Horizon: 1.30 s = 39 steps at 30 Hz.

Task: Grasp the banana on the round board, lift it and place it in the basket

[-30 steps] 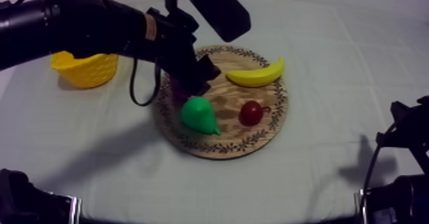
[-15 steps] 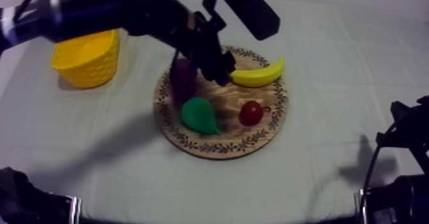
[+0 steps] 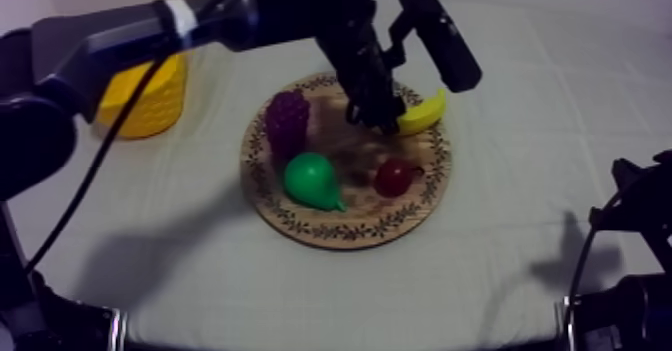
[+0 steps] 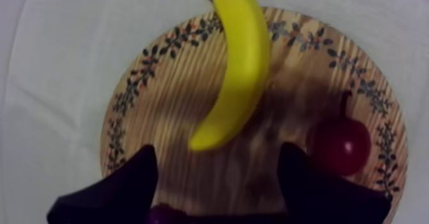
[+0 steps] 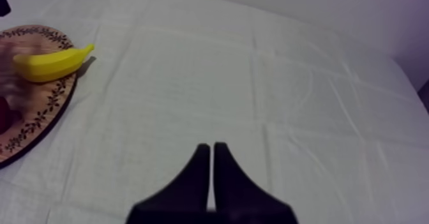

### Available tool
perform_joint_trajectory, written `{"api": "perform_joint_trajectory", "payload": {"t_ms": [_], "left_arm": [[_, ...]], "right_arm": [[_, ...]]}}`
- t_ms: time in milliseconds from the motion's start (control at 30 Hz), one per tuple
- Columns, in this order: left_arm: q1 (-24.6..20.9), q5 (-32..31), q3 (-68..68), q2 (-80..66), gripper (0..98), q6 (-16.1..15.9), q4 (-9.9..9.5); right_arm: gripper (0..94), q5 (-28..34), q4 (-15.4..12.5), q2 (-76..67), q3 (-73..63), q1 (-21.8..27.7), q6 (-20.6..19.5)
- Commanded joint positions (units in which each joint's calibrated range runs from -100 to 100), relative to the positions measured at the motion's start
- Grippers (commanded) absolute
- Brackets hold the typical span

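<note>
Banana [image 3: 425, 112] on wooden board [image 3: 330, 227], at rim. Left fingers [image 4: 135, 180] released, spread wide over board; banana's near tip just ahead of gap, long axis running away, square to closing line. Right fingers [image 5: 203, 175] clenched empty over bare desk, well off board; left nearer.

The curved yellow banana [image 3: 427, 112] lies flat on the far right part of the round wooden board [image 3: 350, 222], 1 end crossing its patterned rim, while the yellow basket [image 3: 150, 100] stands upright on the worktop, apart to the board's left.
</note>
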Motion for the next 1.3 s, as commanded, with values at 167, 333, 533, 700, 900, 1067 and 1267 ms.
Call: {"api": "perform_joint_trajectory", "payload": {"t_ms": [167, 333, 533, 700, 900, 1067, 1267], "left_arm": [[0.97, 5.27, -9.99, 7.51, 69.1, -0.38, -0.26], [1.25, 8.25, -14.82, 11.02, 66.1, -0.14, -0.38], [1.39, 12.26, -20.34, 15.32, 61.1, 0.39, -1.06], [1.57, 14.35, -22.92, 17.89, 54.2, 1.01, -1.98], [2.08, 14.88, -23.58, 19.42, 40.6, 2.67, -3.67], [2.41, 15.50, -24.81, 20.06, 36.7, 3.04, -4.01], [2.50, 16.05, -25.53, 18.23, 35.5, 3.79, -4.99]], "right_arm": [[0.3, 0.03, 0.01, -0.02, -0.03, 0.00, -0.03], [0.3, 0.03, 0.01, -0.02, -0.03, 0.00, -0.03], [0.3, 0.03, 0.01, -0.02, -0.03, 0.00, -0.03], [0.3, 0.03, 0.01, -0.02, -0.03, 0.00, -0.03], [0.3, 0.03, 0.01, -0.02, -0.03, 0.00, -0.03], [0.3, 0.03, 0.01, -0.02, -0.03, 0.00, -0.03], [0.3, 0.03, 0.01, -0.02, -0.03, 0.00, -0.03]]}}
